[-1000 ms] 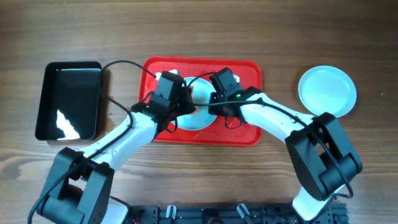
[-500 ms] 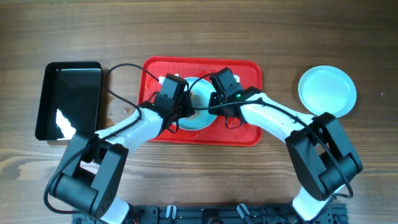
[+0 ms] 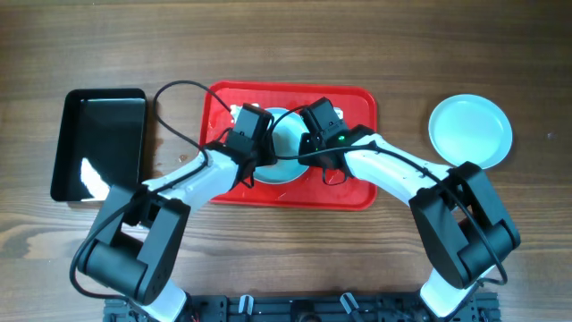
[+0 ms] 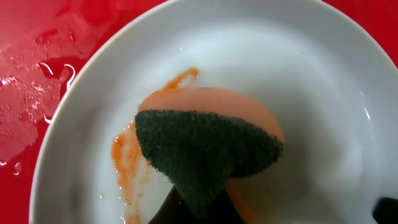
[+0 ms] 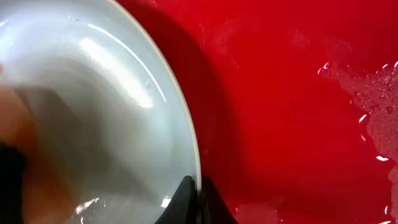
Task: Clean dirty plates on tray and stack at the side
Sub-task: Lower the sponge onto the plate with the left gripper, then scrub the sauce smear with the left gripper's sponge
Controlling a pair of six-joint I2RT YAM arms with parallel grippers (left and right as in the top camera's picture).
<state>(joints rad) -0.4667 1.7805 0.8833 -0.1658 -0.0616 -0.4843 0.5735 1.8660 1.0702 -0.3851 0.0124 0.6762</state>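
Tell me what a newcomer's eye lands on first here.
The bright red tray sits mid-table with one plate on it. Close up, a dark green sponge in the left claw rests among an orange smear. A clean plate lies apart on the table at the right.

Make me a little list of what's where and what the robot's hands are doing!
middle: red tray, wet
on it: dirty plate with orange smears
left gripper: holds a green sponge against that plate
right gripper: pinches the same plate's rim
right of tray: clean plate
left of tray: black tray
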